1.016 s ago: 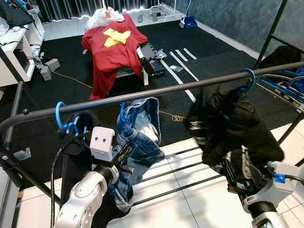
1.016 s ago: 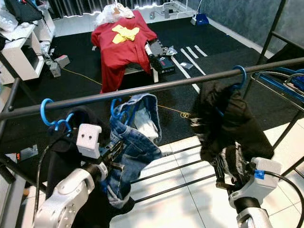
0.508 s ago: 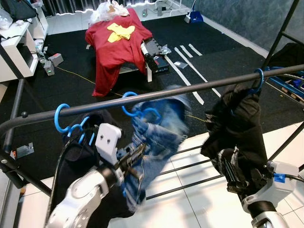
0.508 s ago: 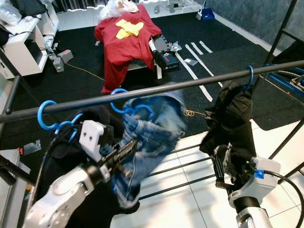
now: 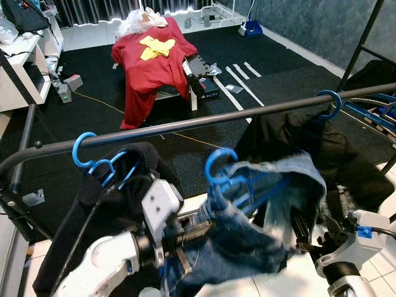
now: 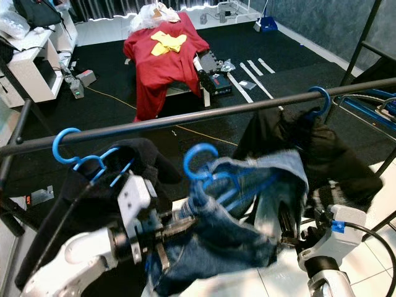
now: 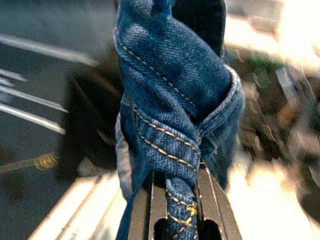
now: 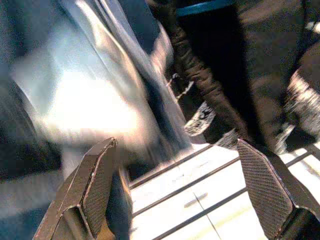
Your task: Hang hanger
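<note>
A blue hanger [image 5: 223, 173] carrying blue jeans [image 5: 247, 235] hangs free in front of the black rail [image 5: 185, 125], its hook off the rail. My left gripper [image 5: 185, 234] is shut on the jeans [image 7: 172, 145], low and near me. On the rail's left end sits another blue hanger [image 5: 93, 158] with a black garment [image 5: 117, 204]. A third blue hanger [image 5: 331, 105] with a black garment [image 5: 346, 161] hangs on the rail at the right. My right gripper [image 5: 312, 232] stands open under that black garment, with nothing between its fingers [image 8: 100, 182].
Beyond the rail lies a black carpet with a red shirt [image 5: 151, 59] draped over a low bench. A white shelf [image 5: 21, 62] stands at the far left. A black frame post [image 5: 362, 37] rises at the right. White tiles lie under the rack.
The jeans hanger has come off the rail and swung right and toward me, held by my left gripper. The right arm has hardly moved.
</note>
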`<state>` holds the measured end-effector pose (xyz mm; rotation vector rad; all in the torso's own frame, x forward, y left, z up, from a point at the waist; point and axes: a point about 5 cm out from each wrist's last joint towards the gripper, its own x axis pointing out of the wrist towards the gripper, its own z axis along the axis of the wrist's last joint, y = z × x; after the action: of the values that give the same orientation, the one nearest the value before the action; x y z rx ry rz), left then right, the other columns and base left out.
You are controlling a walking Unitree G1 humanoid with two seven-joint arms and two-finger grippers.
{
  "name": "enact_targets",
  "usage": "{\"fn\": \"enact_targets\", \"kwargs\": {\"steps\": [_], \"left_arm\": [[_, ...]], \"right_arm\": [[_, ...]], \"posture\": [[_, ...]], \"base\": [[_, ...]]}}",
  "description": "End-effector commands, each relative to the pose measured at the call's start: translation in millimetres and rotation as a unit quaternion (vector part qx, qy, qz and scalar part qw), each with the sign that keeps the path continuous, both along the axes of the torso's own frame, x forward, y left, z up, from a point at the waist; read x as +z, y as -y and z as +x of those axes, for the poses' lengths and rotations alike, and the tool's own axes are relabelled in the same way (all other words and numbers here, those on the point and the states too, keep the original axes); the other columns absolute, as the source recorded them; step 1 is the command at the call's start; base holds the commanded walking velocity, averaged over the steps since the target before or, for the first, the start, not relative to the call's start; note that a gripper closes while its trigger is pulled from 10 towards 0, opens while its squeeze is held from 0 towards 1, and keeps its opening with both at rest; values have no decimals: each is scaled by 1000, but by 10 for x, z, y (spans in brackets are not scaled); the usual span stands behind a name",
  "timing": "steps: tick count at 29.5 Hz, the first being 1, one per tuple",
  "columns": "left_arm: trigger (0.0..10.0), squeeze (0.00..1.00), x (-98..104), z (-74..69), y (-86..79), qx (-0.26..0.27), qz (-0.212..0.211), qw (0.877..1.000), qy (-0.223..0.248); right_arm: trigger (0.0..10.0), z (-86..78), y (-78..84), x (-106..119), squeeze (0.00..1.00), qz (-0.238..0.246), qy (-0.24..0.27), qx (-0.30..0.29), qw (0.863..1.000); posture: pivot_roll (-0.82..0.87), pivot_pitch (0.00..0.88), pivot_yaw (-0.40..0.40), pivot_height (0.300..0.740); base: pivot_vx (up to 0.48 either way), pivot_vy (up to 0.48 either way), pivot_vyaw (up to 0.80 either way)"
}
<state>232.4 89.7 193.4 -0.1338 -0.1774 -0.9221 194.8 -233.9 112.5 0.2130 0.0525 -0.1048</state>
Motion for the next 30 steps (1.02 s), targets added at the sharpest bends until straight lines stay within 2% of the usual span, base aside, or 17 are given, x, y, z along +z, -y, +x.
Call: {"fn": "enact_targets", "kwargs": {"steps": [1, 2, 3, 4, 6, 7, 8, 10, 12, 13, 15, 18, 19, 22, 28, 29, 30], "left_arm": [[10000, 0, 41, 36, -50, 21, -22, 1000, 0], [10000, 0, 41, 36, -50, 21, -22, 1000, 0], [10000, 0, 51, 99, -74, 54, -35, 998, -9], [10000, 0, 9, 163, -97, 89, -27, 995, -27], [10000, 0, -26, 201, -111, 110, -19, 993, -39], [10000, 0, -102, 234, -132, 136, 10, 989, -55], [10000, 0, -102, 234, -132, 136, 10, 989, -55], [10000, 0, -255, 290, -228, 193, 68, 975, -82], [10000, 0, -255, 290, -228, 193, 68, 975, -82], [10000, 0, -311, 315, -287, 216, 94, 967, -91], [10000, 0, -340, 331, -324, 226, 106, 963, -100], [10000, 0, -340, 331, -324, 226, 106, 963, -100], [10000, 0, -362, 348, -365, 233, 122, 959, -104], [10000, 0, -357, 375, -408, 245, 129, 955, -103], [10000, 0, -303, 422, -455, 270, 126, 950, -92], [10000, 0, -208, 432, -420, 265, 100, 956, -75], [10000, 0, -208, 432, -420, 265, 100, 956, -75]], "right_arm": [[10000, -24, 5, -41, 0, 9, -11, -1, 1000], [10000, -24, 5, -41, 0, 9, -11, -1, 1000], [10000, -24, 5, -41, 0, 8, -11, -1, 1000], [10000, -25, 3, -41, 0, 8, -11, -1, 1000], [10000, -25, 3, -40, 0, 8, -11, -2, 1000], [10000, -25, 2, -40, 0, 8, -11, -2, 1000], [10000, -25, 2, -40, 0, 8, -11, -2, 1000], [10000, -27, -4, -37, 0, 9, -10, -3, 1000], [10000, -27, -4, -37, 0, 9, -10, -3, 1000], [10000, -27, -7, -35, 0, 10, -10, -3, 1000], [10000, -29, -9, -34, 0, 10, -9, -3, 1000], [10000, -29, -9, -34, 0, 10, -9, -3, 1000], [10000, -30, -13, -32, 0, 11, -9, -3, 1000], [10000, -32, -15, -31, 0, 12, -9, -4, 1000], [10000, -33, -12, -30, 0, 13, -8, -5, 1000], [10000, -31, -9, -31, 0, 13, -8, -5, 1000], [10000, -31, -9, -31, 0, 13, -8, -5, 1000]], "posture": [[-31, 108, 57, 740], [-31, 108, 57, 740], [-31, 108, 57, 740], [-30, 109, 59, 740], [-30, 109, 59, 740], [-29, 111, 61, 740], [-29, 111, 61, 740], [-26, 115, 64, 740], [-26, 115, 64, 740], [-24, 115, 64, 740], [-25, 116, 66, 740], [-25, 116, 66, 740], [-25, 116, 66, 740], [-25, 116, 67, 740], [-26, 116, 66, 740], [-24, 115, 64, 740], [-24, 115, 64, 740]], "base": [[0, 0, 0], [0, 0, 0], [0, 0, 0], [0, 0, 0], [0, 0, 0], [0, 0, 0], [0, 0, 0], [0, 0, 0], [0, 0, 0], [0, 0, 0], [0, 0, 0], [0, 0, 0], [0, 0, 0], [0, 0, 0], [0, 0, 0], [0, 0, 0], [0, 0, 0]]}}
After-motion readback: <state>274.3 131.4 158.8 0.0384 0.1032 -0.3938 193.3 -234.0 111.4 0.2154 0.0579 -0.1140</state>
